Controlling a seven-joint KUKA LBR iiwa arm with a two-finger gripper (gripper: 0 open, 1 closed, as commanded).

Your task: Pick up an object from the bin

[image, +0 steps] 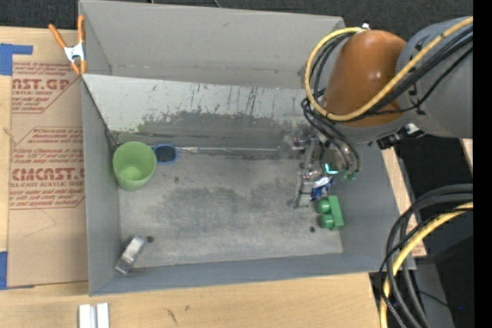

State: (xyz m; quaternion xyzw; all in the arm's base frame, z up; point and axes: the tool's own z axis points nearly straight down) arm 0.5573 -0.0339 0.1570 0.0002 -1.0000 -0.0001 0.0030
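The gripper (314,179) hangs low in the right-centre of the frame, close above the floor of the grey bin (207,34); its tip is lost among cables and metal parts, so I cannot tell how far the claw is open, nor whether it has hold of anything; just below it and touching its outline lies a small blue piece (321,193), and just below that, toward the lower right, a green blocky piece (331,213) that looks like two rounded lumps joined; these two are the nearest candidates, and the green one is the plainer target; it is probably hard plastic, light, stiff and not fragile, though smooth enough to slip; the best hold is likely across its narrower waist, with the jaws on opposite flat sides rather than on the rounded ends; the blue piece crowds it, so a nudge could shift both; well apart at the left stand a green cup (134,164) with a blue object (164,154) beside it, and a grey metal clip (132,253) at the lower left.
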